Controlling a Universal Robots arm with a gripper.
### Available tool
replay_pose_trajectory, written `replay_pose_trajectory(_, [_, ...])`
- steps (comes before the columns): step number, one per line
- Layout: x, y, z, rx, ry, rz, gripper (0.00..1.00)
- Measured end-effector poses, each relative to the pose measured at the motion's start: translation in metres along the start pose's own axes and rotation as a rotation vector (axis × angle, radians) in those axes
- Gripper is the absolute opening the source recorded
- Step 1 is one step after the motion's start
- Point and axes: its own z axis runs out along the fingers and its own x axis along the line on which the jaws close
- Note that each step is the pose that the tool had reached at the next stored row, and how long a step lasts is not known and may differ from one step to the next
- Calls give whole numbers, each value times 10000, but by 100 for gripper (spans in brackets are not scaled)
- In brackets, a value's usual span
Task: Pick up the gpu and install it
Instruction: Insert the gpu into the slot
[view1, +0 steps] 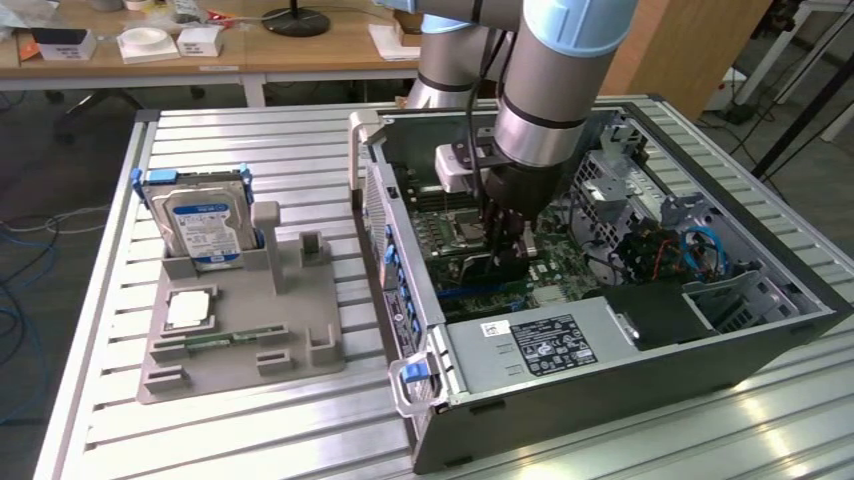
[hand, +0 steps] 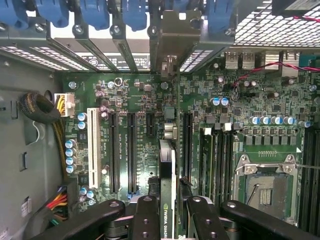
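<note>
The arm reaches down into the open PC case (view1: 747, 345), which lies on its side along the bench's (view1: 267, 140) edge at the exterior view's right; the claw (view1: 507, 250) is clamped on the gpu (hand: 167, 172), held edge-on just over the motherboard (hand: 130, 100), its bracket end by the rear slot covers; whether the card's connector touches a slot is honestly hard to say, since the fingers (hand: 146, 217) cover its near end and its lettering is cut off; from outside, the arm hides most of the card; the hard drive (view1: 200, 225) stands in the grey holder (view1: 240, 345) toward the bench's opposite edge.
</note>
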Motion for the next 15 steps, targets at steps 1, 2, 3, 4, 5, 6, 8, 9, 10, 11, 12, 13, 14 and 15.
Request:
replay_pose_trajectory(1, [0,0,1,-1,0,-30,26])
replay_pose_trajectory(2, [0,0,5,-3,-2,-96,26])
replay_pose_trajectory(3, [0,0,6,-6,-1,-159,26])
replay_pose_trajectory(4, [0,1,8,-8,-1,-207,26])
replay_pose_trajectory(5, [0,1,10,-10,-2,-244,26])
replay_pose_trajectory(6, [0,1,13,-10,-3,-267,26])
replay_pose_trajectory(8, [0,1,16,-11,-5,-269,26])
replay_pose_trajectory(9, [0,0,16,-9,-5,-254,26])
replay_pose_trajectory(10, [0,0,16,-8,-5,-230,26])
replay_pose_trajectory(11, [0,0,15,-7,-7,-226,26])
replay_pose_trajectory(12, [-1,0,9,-4,-12,-223,26])
replay_pose_trajectory(13, [-2,0,0,-4,-13,-220,26])
replay_pose_trajectory(14, [-1,0,-10,-6,-8,-219,26])
replay_pose_trajectory(15, [-1,0,-13,-6,-6,-218,26])
